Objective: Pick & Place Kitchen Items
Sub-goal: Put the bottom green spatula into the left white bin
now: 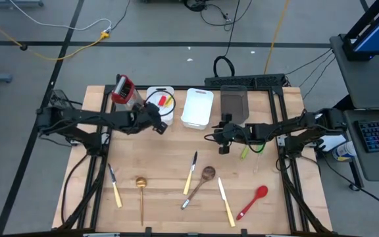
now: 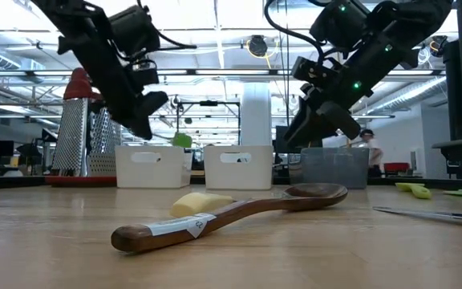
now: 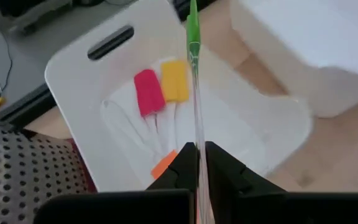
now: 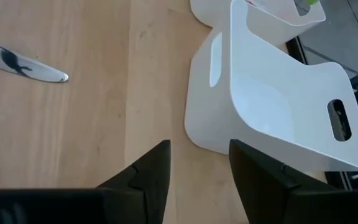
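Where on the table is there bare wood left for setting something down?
Bare wood lies between the left hand and the cream-handled knife with the gold ladle, and along the table left of the grater. The front centre is crowded around the wooden spoon.

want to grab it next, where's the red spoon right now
In the high view the red spoon lies at the table's front right, beside a cream-handled knife.

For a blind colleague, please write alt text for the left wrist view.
The left end effector is shut on a thin clear-handled green spatula, held over a white bin. Inside the bin lie a red spatula, a yellow one and an orange piece.
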